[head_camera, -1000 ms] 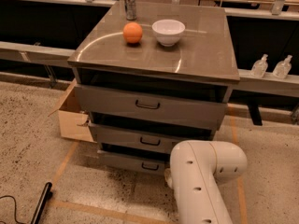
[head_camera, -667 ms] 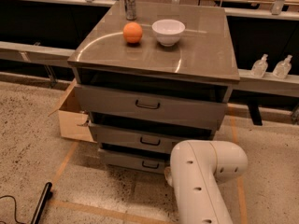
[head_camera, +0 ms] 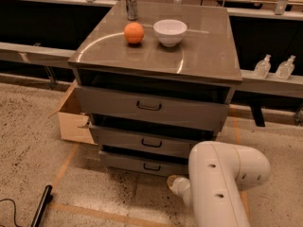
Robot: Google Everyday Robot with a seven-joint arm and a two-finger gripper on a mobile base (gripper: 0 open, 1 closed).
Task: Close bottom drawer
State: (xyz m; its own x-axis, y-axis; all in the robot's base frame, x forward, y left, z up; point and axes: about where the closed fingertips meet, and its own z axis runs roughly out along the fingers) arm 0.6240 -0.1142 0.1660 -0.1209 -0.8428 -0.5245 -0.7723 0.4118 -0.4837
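Bottom drawer (head_camera: 137, 163) sits lowest in the grey desk (head_camera: 203, 60), a dark gap showing above its front. The hand (head_camera: 176, 184) is down by the drawer's right end, beside the white arm (head_camera: 222, 183); clenched or released, I cannot tell.

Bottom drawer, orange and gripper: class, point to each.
bottom drawer (head_camera: 128, 163), camera view, front panel beside handle
orange (head_camera: 134, 32), camera view, its middle
gripper (head_camera: 176, 184), camera view, tip, low by the drawer's right end

Before you, on the cabinet top (head_camera: 203, 51): 1 orange ball (head_camera: 134, 32), 1 white bowl (head_camera: 170, 31), 1 can (head_camera: 131, 3); cardboard box (head_camera: 73, 119) at left (gripper (head_camera: 174, 184) low, front right).
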